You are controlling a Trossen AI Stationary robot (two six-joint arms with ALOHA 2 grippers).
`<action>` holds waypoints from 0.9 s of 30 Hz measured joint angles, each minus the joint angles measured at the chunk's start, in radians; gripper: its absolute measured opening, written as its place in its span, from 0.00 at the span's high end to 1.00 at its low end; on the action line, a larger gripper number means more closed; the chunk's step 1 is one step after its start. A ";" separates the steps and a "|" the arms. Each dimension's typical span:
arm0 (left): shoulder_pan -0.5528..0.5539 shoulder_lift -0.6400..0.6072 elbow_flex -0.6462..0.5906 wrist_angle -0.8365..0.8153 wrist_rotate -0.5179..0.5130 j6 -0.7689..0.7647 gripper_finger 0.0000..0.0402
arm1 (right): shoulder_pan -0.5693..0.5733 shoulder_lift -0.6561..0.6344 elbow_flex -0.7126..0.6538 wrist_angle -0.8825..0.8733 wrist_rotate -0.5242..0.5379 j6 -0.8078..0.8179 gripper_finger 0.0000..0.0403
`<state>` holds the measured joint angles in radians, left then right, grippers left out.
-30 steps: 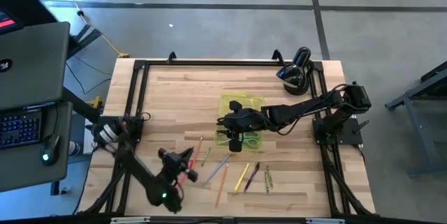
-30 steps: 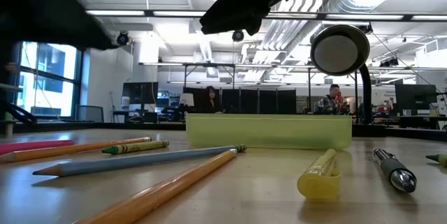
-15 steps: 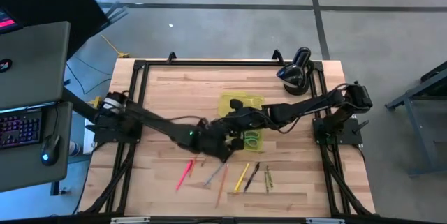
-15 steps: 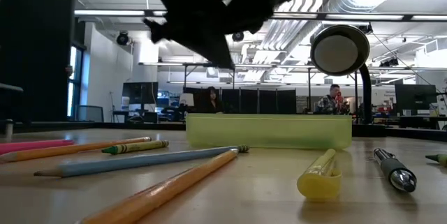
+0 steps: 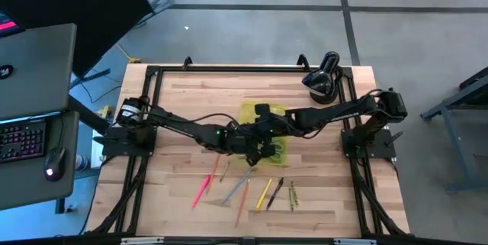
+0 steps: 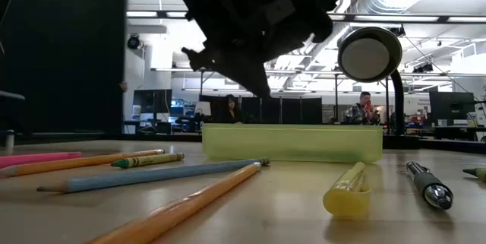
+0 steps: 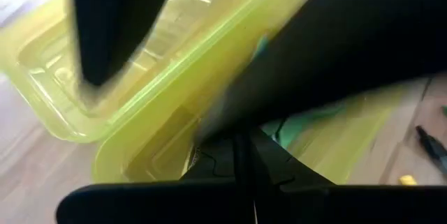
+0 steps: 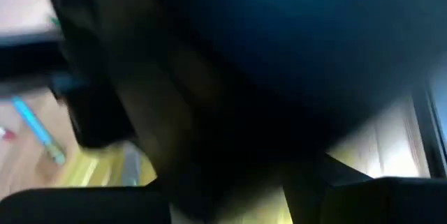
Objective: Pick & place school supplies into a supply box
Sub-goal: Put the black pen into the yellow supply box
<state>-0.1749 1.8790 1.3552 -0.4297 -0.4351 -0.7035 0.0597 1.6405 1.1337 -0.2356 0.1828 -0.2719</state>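
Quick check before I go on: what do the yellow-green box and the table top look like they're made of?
The supply box looks like translucent plastic, fairly glossy: light passes through its walls, and the left wrist view shows moulded ridges and highlights. The table top looks like pale wood in joined strips with a smooth, low-sheen finish: grain lines run along its length. Whether it is solid wood or a veneer cannot be told.

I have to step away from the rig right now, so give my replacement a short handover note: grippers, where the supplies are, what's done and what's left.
Left gripper: over the translucent yellow-green plastic supply box; whether it holds anything cannot be told.
Right gripper: also above the box, crowded against the left one.
In the box: green-handled scissors.
Left to do: pink pencil, grey-blue pencil, orange pencil, yellow pen, black pen and more lie on the wooden table in front of the box.
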 joint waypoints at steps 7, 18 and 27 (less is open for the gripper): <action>0.001 0.001 0.000 -0.010 0.012 0.001 0.90 | -0.039 -0.119 -0.006 -0.339 0.035 0.184 0.73; 0.039 0.027 0.001 0.125 0.053 0.075 0.90 | -0.086 -0.632 -0.370 -0.085 -0.156 0.323 0.73; 0.070 0.129 0.000 0.286 0.218 0.178 0.89 | 0.004 -0.900 -0.685 0.124 -0.111 0.479 0.73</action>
<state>-0.1047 2.0083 1.3555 -0.1433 -0.2168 -0.5252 0.0638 0.7405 0.4485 -0.1116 0.0720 0.2068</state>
